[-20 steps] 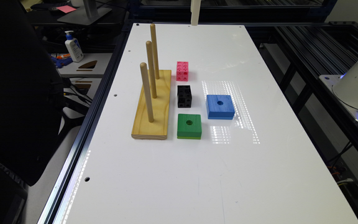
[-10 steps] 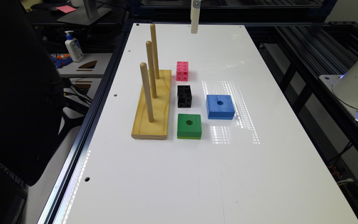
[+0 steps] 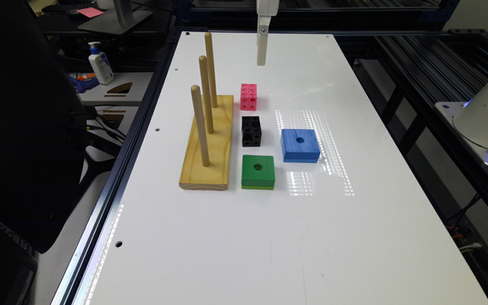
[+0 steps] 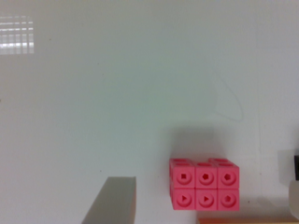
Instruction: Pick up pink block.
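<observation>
Gripper point(image 3: 262, 57) hangs above your white tabletop point(image 3: 354, 220), beyond the small pink plastic cube-built block point(image 3: 248, 96); you cannot tell its grasp.

black block point(image 3: 251, 131), green block point(image 3: 258, 170), blue block point(image 3: 300, 145), wooden peg stand point(image 3: 208, 144)

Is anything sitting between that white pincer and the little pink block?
No. In the exterior view, bare white table separates the pincer from the small pink plastic block.
</observation>
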